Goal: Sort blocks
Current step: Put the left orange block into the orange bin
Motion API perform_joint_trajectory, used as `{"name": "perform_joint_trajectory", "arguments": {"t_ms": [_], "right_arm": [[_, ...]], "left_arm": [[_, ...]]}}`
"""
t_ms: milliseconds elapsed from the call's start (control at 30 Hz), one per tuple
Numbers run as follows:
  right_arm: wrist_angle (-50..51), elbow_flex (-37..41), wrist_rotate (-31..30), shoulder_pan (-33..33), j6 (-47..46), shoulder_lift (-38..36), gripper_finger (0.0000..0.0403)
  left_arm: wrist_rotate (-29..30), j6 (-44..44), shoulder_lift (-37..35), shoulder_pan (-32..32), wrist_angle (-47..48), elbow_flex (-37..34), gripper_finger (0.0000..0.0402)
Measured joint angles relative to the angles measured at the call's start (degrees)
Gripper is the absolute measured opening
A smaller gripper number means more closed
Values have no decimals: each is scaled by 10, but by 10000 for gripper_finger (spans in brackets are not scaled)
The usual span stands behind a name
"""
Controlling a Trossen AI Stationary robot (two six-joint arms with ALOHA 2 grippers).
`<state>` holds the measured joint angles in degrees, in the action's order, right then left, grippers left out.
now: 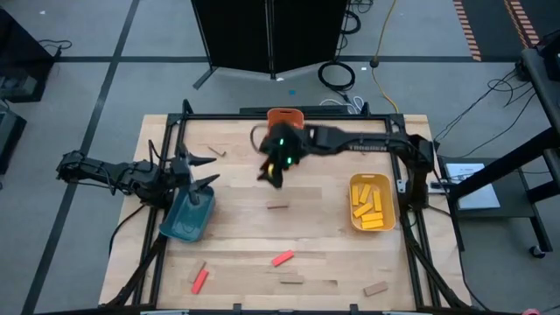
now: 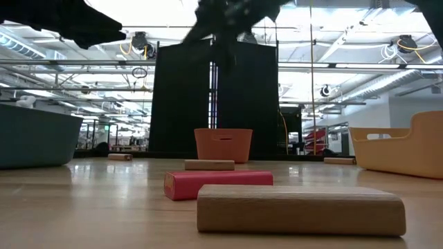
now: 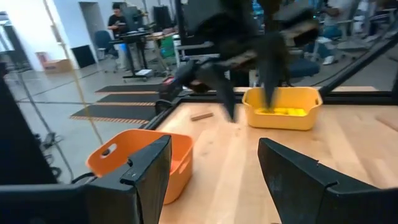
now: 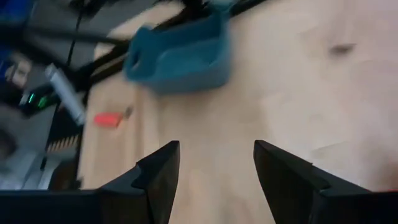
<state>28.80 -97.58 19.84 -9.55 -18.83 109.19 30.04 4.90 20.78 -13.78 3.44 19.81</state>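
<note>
tabletop blocks (image 1: 283,258) (right end effector (image 1: 273,175) blurred)

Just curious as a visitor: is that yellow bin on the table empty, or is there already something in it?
Not empty. The high view shows several yellow blocks lying inside the yellow bin.

Worktop (image 1: 315,236) – pale blond wood with plank grain, framed by black rails. Three bins: orange bin (image 1: 284,115), yellow bin (image 1: 371,202), teal bin (image 1: 188,216). Yellow blocks (image 1: 369,202) lie inside yellow bin, colour matching colour. Two red blocks (image 1: 282,258) on worktop – second red one (image 1: 199,280) near front-left. Tan wood blocks (image 1: 277,207) scattered, close in tone to worktop. Both arms dark, nearly black; right arm's wrist shows green light (image 1: 282,144). Floor (image 1: 105,52) grey with dark seams.
</note>
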Motion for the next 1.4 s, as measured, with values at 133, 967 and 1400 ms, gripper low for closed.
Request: {"name": "perform_joint_trajectory", "arguments": {"t_ms": [133, 967, 1400], "right_arm": [[25, -6, 0, 62, -15, 0, 199], [86, -6, -242, 332, -15, 1, 199], [8, -6, -292, 414, 81, 31, 199]], "left_arm": [[-19, -1, 0, 0, -9, 0, 238], [-117, -177, 369, -256, -165, 153, 238], [-11, -575, 596, -375, 246, 406, 238]]}}
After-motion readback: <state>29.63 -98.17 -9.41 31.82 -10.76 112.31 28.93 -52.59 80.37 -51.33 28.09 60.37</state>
